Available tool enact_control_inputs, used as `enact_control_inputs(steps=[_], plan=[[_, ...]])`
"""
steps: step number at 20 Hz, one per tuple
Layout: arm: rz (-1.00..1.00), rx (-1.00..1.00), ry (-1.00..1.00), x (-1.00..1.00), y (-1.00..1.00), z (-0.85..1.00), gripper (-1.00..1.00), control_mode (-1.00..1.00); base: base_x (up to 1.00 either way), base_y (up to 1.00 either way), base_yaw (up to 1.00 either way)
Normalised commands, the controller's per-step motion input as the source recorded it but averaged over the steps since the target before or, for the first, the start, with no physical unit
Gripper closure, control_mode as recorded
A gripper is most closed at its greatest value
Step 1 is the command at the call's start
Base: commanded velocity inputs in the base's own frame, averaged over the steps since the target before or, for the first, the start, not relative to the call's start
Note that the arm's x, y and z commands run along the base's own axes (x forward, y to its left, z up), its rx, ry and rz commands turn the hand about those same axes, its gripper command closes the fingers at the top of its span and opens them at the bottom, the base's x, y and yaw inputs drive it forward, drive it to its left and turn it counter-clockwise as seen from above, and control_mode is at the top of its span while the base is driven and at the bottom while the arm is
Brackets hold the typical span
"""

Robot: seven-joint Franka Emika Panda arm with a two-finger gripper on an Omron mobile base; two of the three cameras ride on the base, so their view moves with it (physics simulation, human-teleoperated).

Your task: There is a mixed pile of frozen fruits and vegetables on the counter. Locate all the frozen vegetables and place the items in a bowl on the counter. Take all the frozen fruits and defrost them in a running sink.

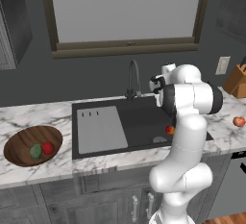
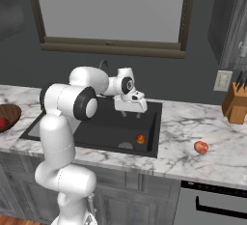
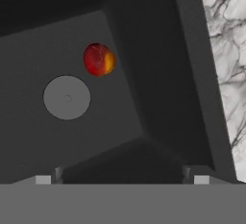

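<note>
Orange fruit (image 3: 99, 59) | on sink (image 3: 153, 74) floor | beside drain (image 3: 67, 97)

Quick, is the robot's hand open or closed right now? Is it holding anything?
Gripper: open, holding nothing. It hangs above the sink, where an orange-red fruit lies on the bottom.

A wide, shallow bowl (image 1: 19, 147) of dark brown wood is seen on the white, grey-veined marble counter (image 1: 43, 115), left of the sink (image 1: 139, 117). In it a dark green lump (image 1: 36, 151) and a bright red round item (image 1: 47, 147) are held side by side. In the black basin an orange fruit with a red blush (image 3: 99, 59) is lying on the floor just beside the round grey drain (image 3: 67, 97). A pinkish-red fruit (image 2: 201, 147) is left on the counter to the right of the sink.
</note>
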Motion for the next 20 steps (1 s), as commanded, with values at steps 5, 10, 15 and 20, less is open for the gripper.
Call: enact_control_inputs(steps=[5, 10, 15, 20], plan=[[0.0, 0.0, 0.02, -0.01, 0.0, 0.06, -1.0, -1.0, 0.0, 0.0, 0.0], [-0.02, 0.0, 0.01, -0.06, -0.09, 0.03, -1.0, -1.0, 0.0, 0.0, 0.0], [-0.08, 0.0, 0.05, -0.09, -0.35, 0.12, -1.0, -1.0, 0.0, 0.0, 0.0], [-0.1, -0.01, 0.03, -0.06, -0.32, 0.15, -1.0, -1.0, 0.0, 0.0, 0.0]])
